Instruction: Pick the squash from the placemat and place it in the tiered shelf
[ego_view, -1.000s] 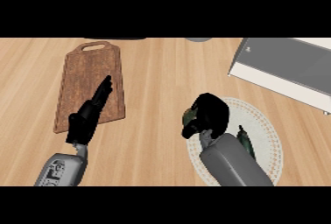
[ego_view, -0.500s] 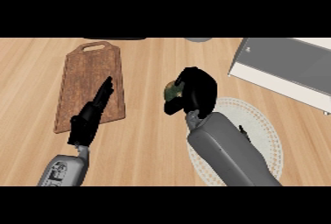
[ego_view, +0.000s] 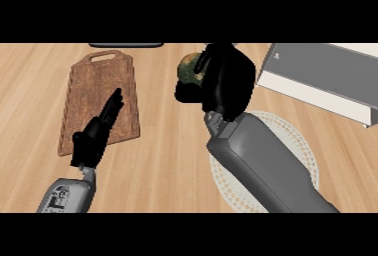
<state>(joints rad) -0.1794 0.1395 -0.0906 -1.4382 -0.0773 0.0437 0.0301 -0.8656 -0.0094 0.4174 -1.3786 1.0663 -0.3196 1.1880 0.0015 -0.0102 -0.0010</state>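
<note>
A green and yellow squash (ego_view: 190, 68) is held in my right hand (ego_view: 225, 80), whose fingers curl round it and hide most of it. The hand is lifted above the counter, up and left of the pale round placemat (ego_view: 295, 137), which my right forearm partly covers. The grey and white tiered shelf (ego_view: 325, 80) stands at the upper right, to the right of the hand. My left hand (ego_view: 96, 132) rests open, fingers straight, over the lower part of the wooden cutting board (ego_view: 103, 95).
A dark object (ego_view: 125, 45) lies at the counter's far edge, above the cutting board. Bare wooden counter (ego_view: 162, 160) lies between the board and the placemat.
My right hand has risen from the placemat with the squash and moved up and left, toward the far edge. The left hand has not moved.
</note>
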